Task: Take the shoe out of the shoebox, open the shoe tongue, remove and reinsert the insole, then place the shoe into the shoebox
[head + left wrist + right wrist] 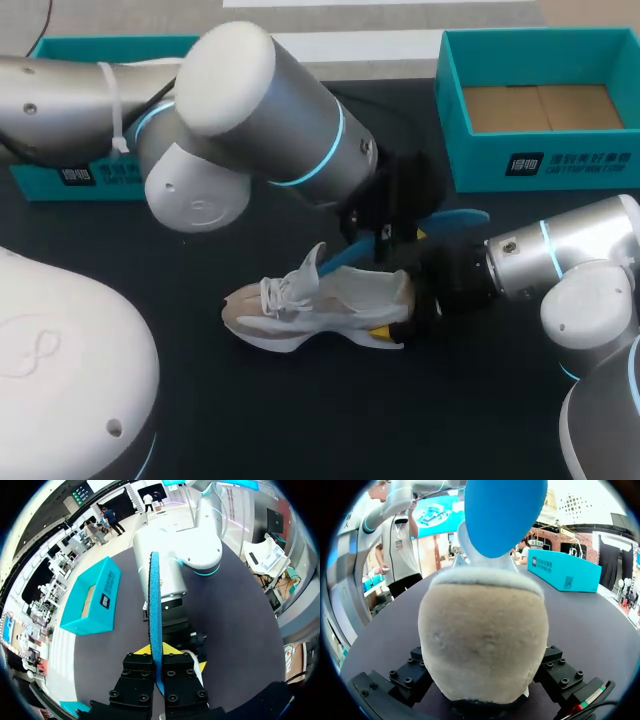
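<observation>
My right gripper (405, 300) clamps the sneaker (320, 300) by its heel, steadying it on the table (300, 420), outside the shoebox (480, 165). My left gripper (158, 655) pinches the blue insole (155, 595) edge-up between its jaws, probably to guide it through the sneaker's opening.

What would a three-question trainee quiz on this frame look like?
1. True or false: the shoe lies inside the shoebox.
2. The left gripper has its fingers shut on: A the insole, B a lace, C a lid.
3. Fill in: the right gripper clamps the shoe by its ____.

Key: 1 false, it lies on the table; 2 A; 3 heel.
</observation>
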Action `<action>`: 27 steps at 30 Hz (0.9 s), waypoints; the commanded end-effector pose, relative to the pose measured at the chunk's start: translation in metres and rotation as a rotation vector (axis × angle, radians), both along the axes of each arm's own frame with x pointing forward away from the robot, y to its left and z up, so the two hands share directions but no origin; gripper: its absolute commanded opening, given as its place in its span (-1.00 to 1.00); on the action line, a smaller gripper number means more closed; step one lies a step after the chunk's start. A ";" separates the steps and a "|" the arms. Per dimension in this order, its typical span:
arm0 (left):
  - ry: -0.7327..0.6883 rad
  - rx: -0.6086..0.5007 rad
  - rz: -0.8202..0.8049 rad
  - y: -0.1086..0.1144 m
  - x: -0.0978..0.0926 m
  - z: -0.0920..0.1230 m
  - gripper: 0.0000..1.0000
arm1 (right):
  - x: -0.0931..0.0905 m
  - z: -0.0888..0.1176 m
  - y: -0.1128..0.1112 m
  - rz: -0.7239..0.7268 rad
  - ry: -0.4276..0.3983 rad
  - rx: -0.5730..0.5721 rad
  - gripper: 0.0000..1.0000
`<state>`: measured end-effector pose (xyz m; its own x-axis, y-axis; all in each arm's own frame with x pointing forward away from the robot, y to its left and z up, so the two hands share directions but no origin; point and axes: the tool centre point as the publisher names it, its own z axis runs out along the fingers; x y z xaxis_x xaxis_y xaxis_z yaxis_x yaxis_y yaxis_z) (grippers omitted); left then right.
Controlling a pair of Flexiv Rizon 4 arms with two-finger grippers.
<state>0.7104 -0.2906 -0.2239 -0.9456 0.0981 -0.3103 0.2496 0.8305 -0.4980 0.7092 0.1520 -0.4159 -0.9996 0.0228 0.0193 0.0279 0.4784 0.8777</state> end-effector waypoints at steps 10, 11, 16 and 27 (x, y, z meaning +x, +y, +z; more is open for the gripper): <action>0.152 -0.204 -0.280 0.011 0.002 0.045 -1.00 | 0.000 -0.003 0.001 -0.002 0.000 -0.004 -1.00; 0.145 -0.221 -0.292 0.010 0.001 0.051 -1.00 | 0.000 -0.003 0.001 -0.002 0.000 -0.004 -1.00; 0.119 -0.260 -0.383 0.007 -0.006 0.083 -1.00 | 0.000 -0.003 0.001 -0.002 0.000 -0.004 -1.00; 0.150 -0.472 -0.505 0.020 -0.012 0.123 -1.00 | 0.000 -0.003 0.001 -0.002 0.000 -0.004 -1.00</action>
<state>0.7016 -0.2880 -0.0966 -0.8561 0.4282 -0.2893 0.4645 0.3924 -0.7939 0.7092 0.1520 -0.4159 -0.9996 0.0228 0.0193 0.0279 0.4784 0.8777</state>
